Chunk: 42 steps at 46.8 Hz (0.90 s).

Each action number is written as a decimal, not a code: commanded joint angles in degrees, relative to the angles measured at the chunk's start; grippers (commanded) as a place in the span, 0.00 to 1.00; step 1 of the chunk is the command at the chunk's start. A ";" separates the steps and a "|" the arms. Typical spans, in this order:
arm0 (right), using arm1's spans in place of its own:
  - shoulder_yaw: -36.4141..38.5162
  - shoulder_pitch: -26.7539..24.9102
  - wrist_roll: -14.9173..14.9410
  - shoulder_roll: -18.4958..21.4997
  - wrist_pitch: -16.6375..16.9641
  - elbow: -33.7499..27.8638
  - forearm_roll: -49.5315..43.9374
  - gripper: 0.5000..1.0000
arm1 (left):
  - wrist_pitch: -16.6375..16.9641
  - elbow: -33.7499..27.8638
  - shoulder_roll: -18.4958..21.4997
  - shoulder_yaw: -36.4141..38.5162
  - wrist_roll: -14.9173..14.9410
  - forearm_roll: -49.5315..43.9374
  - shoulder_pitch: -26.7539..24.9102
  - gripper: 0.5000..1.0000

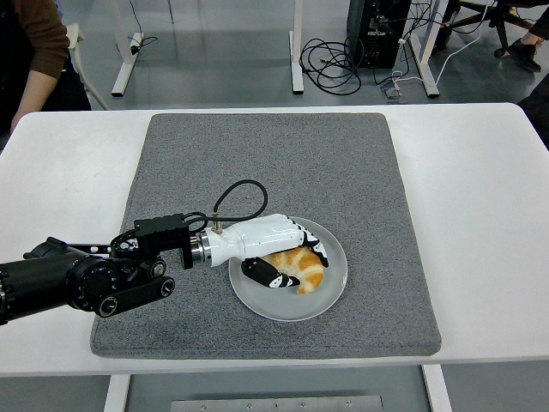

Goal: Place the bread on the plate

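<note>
A golden croissant-shaped bread (307, 269) lies on the round pale plate (292, 311), which sits on the grey mat. My left hand (296, 263), white with black fingertips, reaches in from the left over the plate. Its fingers curl over the top of the bread and its thumb sits beneath the near side, so the hand is shut on the bread. The bread's left half is hidden under the palm. The right arm does not show.
The grey mat (274, 154) covers the middle of the white table (480, 215). A black cable loops up from my left wrist (236, 190). A person's arm in a brown sleeve (39, 43) is at the top left, behind the table.
</note>
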 commanded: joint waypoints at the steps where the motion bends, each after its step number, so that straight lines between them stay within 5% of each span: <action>1: 0.00 0.00 0.00 0.00 0.00 0.00 0.00 1.00 | 0.00 -0.02 0.07 -0.08 0.03 -0.51 -0.01 0.00; 36: 0.09 0.17 0.00 0.00 0.09 0.35 0.00 1.00 | -0.08 -0.02 1.48 -1.04 0.03 -3.59 -0.54 0.00; 42: 0.09 0.26 0.00 0.00 0.09 0.35 0.00 1.00 | -0.08 -0.02 1.66 -1.22 0.03 -4.03 -0.45 0.13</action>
